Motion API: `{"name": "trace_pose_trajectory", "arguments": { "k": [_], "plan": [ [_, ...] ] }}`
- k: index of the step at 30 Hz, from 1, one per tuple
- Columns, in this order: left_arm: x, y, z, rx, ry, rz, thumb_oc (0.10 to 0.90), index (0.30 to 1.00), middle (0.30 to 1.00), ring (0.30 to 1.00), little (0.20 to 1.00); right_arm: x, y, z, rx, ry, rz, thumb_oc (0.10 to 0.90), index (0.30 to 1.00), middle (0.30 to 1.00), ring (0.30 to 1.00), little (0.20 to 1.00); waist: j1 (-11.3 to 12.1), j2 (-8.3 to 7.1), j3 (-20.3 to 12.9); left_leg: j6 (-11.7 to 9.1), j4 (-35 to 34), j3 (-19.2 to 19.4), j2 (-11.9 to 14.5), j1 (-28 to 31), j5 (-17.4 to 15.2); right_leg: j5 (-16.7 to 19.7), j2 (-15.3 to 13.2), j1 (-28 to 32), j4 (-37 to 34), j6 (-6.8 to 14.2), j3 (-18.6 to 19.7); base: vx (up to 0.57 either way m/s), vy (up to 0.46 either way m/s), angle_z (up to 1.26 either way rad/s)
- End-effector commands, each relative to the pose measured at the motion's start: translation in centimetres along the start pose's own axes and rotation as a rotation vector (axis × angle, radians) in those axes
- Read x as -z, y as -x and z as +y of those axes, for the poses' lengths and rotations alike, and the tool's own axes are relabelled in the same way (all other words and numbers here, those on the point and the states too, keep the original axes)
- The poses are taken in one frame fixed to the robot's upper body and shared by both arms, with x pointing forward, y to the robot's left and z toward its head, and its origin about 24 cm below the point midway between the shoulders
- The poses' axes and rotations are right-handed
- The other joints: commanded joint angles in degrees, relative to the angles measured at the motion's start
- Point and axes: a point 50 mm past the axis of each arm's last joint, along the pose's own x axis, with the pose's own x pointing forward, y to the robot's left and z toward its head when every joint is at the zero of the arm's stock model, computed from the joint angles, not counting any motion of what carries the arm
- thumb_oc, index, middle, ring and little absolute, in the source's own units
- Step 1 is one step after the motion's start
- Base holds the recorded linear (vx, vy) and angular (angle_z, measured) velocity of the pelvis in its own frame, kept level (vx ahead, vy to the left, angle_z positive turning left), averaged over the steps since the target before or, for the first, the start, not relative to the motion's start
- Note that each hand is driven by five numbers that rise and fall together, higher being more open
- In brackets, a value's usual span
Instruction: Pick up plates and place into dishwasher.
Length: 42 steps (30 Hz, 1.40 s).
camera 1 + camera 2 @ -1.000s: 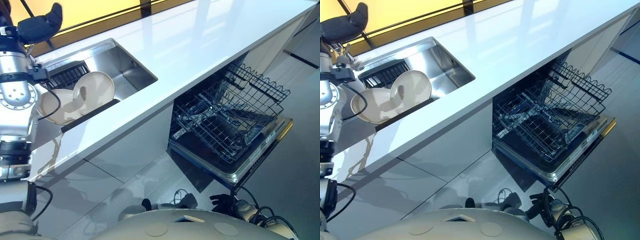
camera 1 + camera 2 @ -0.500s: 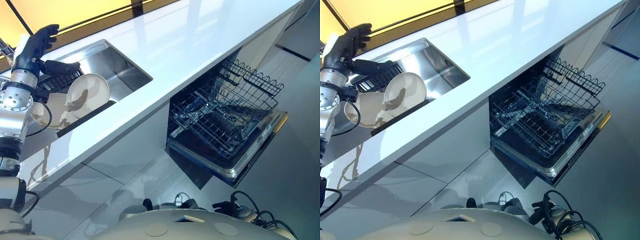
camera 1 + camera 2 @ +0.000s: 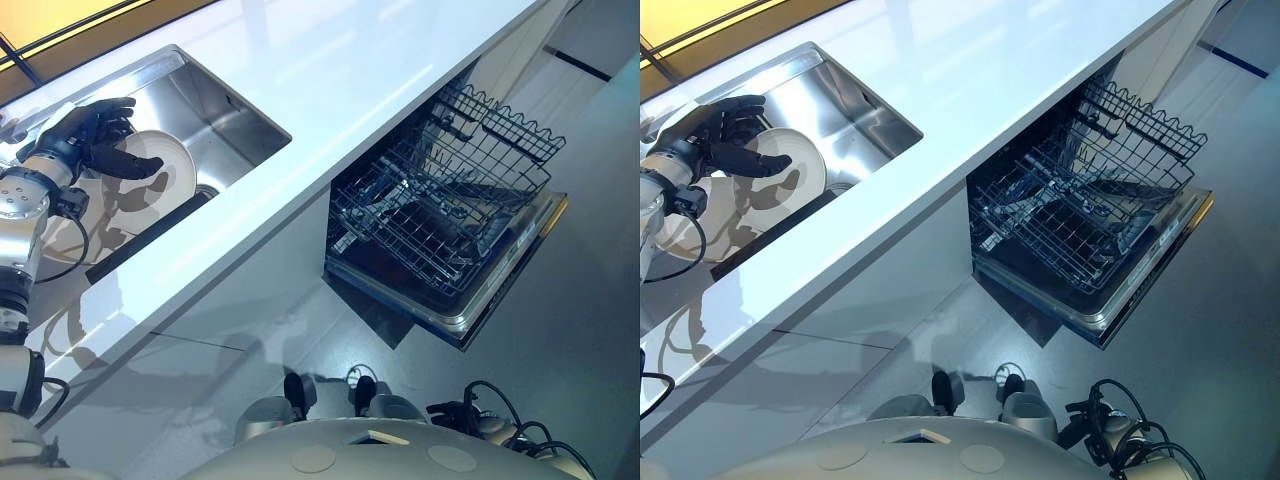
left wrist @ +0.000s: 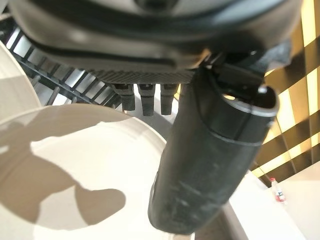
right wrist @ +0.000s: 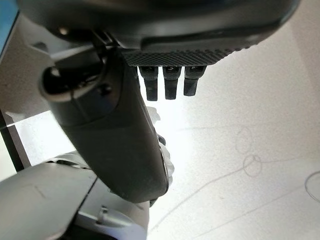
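Two cream plates lie face up in the steel sink (image 3: 235, 110). The nearer plate (image 3: 170, 172) lies partly on top of the second plate (image 3: 55, 220). My left hand (image 3: 92, 132) is open and hovers at the nearer plate's rim, fingers spread behind it and thumb stretched across its face. In the left wrist view the thumb (image 4: 210, 155) lies just over that plate (image 4: 75, 165); I cannot tell whether it touches. My right hand (image 5: 125, 130) hangs open low by the floor, holding nothing.
The dishwasher stands open under the white countertop (image 3: 340, 60), with its door (image 3: 500, 290) down. Its lower wire rack (image 3: 430, 240) is pulled out, and the upper rack (image 3: 495, 140) is above it. A black slatted rack (image 4: 75, 87) sits in the sink behind the plates.
My left hand has come down from above the counter's back edge to the nearer plate's rim. The camera has shifted, so the whole scene sits differently.
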Motion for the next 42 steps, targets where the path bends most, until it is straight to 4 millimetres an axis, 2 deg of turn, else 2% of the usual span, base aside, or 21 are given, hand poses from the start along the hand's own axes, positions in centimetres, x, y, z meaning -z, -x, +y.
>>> {"name": "trace_pose_trajectory", "arguments": {
  "k": [1, 6, 12, 13, 14, 16, 19, 21, 22, 23, 26, 36, 39, 42],
  "plan": [
    [-6.8, -0.4, 5.3, -0.176, -0.042, -0.194, 0.800, 0.900, 0.900, 0.900, 0.900, 1.8, 0.7, -3.3, 0.087, -0.016, 0.062, 0.800, 0.900, 0.900, 0.900, 0.900, -0.54, 2.50, -2.61, 2.88, 9.95, 1.95, -3.21, -3.04, -11.12, -3.32, -2.91, -7.93, 10.38, 7.08, 0.22, -0.04, 0.010, 0.01],
    [-6.9, -0.6, 5.3, -0.123, -0.105, -0.154, 0.800, 0.900, 0.900, 0.900, 0.900, 1.6, 0.8, -3.7, 0.092, -0.032, 0.043, 0.800, 0.900, 0.900, 0.900, 0.900, -0.59, 2.33, -1.63, 2.79, 9.83, 2.30, -3.08, -4.20, -10.73, -2.66, -2.78, -8.53, 9.64, 7.45, 0.45, -0.06, -0.009, 0.00],
    [-6.3, -0.5, 5.1, 0.099, -0.155, -0.023, 0.800, 0.900, 0.900, 0.900, 0.900, 1.5, 0.9, -4.2, 0.092, -0.040, 0.031, 0.800, 0.900, 0.900, 0.900, 0.900, -0.29, 2.67, -1.58, 2.49, 9.06, 2.16, -3.04, -4.24, -10.20, -2.39, -2.62, -8.08, 8.68, 7.50, 0.21, -0.05, -0.022, 0.02],
    [-5.9, -0.4, 5.0, 0.138, -0.148, 0.004, 0.756, 0.862, 0.862, 0.862, 0.856, 1.4, 0.9, -4.3, 0.091, -0.041, 0.031, 0.800, 0.900, 0.900, 0.900, 0.900, -0.19, 2.82, -1.66, 2.47, 8.76, 2.17, -3.04, -4.05, -10.12, -2.37, -2.58, -7.91, 8.46, 7.45, 0.05, -0.06, -0.009, 0.00],
    [-5.7, -0.2, 4.8, 0.186, -0.152, 0.018, 0.613, 0.740, 0.740, 0.740, 0.713, 1.3, 0.9, -4.4, 0.092, -0.047, 0.031, 0.800, 0.900, 0.900, 0.900, 0.900, -0.08, 3.11, -1.75, 2.32, 8.34, 2.25, -3.02, -3.80, -9.92, -2.46, -2.56, -7.69, 8.33, 7.36, -0.31, -0.06, -0.003, 0.00],
    [-5.5, -0.1, 4.5, 0.249, -0.131, 0.036, 0.440, 0.592, 0.592, 0.592, 0.540, 1.2, 1.0, -4.5, 0.095, -0.056, 0.032, 0.800, 0.900, 0.900, 0.900, 0.900, 0.06, 3.46, -1.93, 2.18, 7.41, 2.34, -2.98, -3.37, -9.56, -2.62, -2.52, -7.41, 8.17, 7.20, -0.75, -0.05, -0.002, 0.02],
    [-5.5, 0.2, 3.8, 0.336, -0.108, 0.020, 0.295, 0.467, 0.467, 0.467, 0.395, 1.1, 1.0, -4.8, 0.099, -0.066, 0.038, 0.800, 0.900, 0.900, 0.900, 0.900, 0.42, 3.91, -2.42, 2.13, 6.59, 2.07, -3.13, -2.70, -9.33, -2.91, -2.59, -7.20, 8.28, 7.01, -1.31, -0.05, -0.009, 0.08],
    [-5.7, 0.2, 2.6, 0.417, -0.096, -0.002, 0.177, 0.366, 0.366, 0.366, 0.277, 0.7, 1.0, -5.0, 0.103, -0.065, 0.033, 0.800, 0.900, 0.900, 0.900, 0.900, 0.83, 4.15, -2.70, 2.12, 6.46, 1.70, -3.25, -2.33, -9.37, -3.27, -2.61, -7.04, 8.54, 6.74, -1.63, -0.08, -0.030, 0.13],
    [-5.7, 0.2, 2.3, 0.440, -0.089, -0.008, 0.177, 0.366, 0.366, 0.366, 0.277, 0.6, 1.1, -5.1, 0.104, -0.065, 0.029, 0.800, 0.900, 0.900, 0.900, 0.900, 0.91, 4.20, -2.81, 2.13, 6.40, 1.54, -3.31, -2.19, -9.40, -3.39, -2.54, -6.96, 8.55, 6.63, -1.66, -0.07, -0.031, 0.15],
    [-5.8, 0.2, 2.0, 0.451, -0.091, -0.020, 0.100, 0.300, 0.300, 0.300, 0.200, 0.4, 1.1, -5.3, 0.105, -0.066, 0.028, 0.800, 0.900, 0.900, 0.900, 0.900, 0.98, 4.25, -2.91, 2.12, 6.36, 1.40, -3.33, -2.07, -9.43, -3.53, -2.47, -6.86, 8.56, 6.51, -1.68, -0.08, -0.036, 0.14],
    [-6.4, 0.2, 1.0, 0.477, -0.093, -0.066, 0.100, 0.300, 0.300, 0.300, 0.200, -0.3, 1.2, -5.9, 0.115, -0.071, -0.001, 0.800, 0.900, 0.900, 0.900, 0.900, 1.32, 4.41, -3.47, 1.96, 5.89, 1.06, -3.25, -1.63, -9.25, -4.19, -2.09, -6.20, 8.63, 6.04, -1.89, -0.08, -0.046, 0.04],
    [-7.7, 0.1, 0.6, 0.443, -0.083, -0.157, 0.100, 0.300, 0.300, 0.300, 0.200, -2.2, 1.5, -6.8, 0.171, -0.106, -0.108, 0.800, 0.900, 0.900, 0.900, 0.900, 1.41, 4.52, -4.84, 1.48, 4.27, 0.44, -2.73, -0.21, -8.58, -5.49, -1.03, -4.71, 8.88, 5.04, -2.08, -0.07, -0.068, 0.00],
    [-8.3, 0.2, 1.3, 0.363, -0.085, -0.209, 0.100, 0.300, 0.300, 0.300, 0.200, -3.1, 1.7, -7.2, 0.208, -0.131, -0.178, 0.800, 0.900, 0.900, 0.900, 0.900, 1.39, 4.55, -5.20, 1.16, 3.10, 0.23, -2.65, 0.41, -8.13, -5.53, -0.57, -4.04, 8.25, 4.84, -2.25, -0.05, -0.093, 0.00],
    [-9.5, 0.8, 3.0, 0.168, -0.063, -0.315, 0.100, 0.300, 0.300, 0.300, 0.200, -5.4, 2.6, -8.4, 0.228, -0.204, -0.334, 0.800, 0.900, 0.900, 0.900, 0.900, 1.24, 4.33, -5.59, 0.71, 2.51, 0.16, -2.39, 0.73, -7.83, -5.60, 0.01, -3.42, 7.55, 4.52, -2.25, -0.04, -0.112, 0.02]
  ]
}}
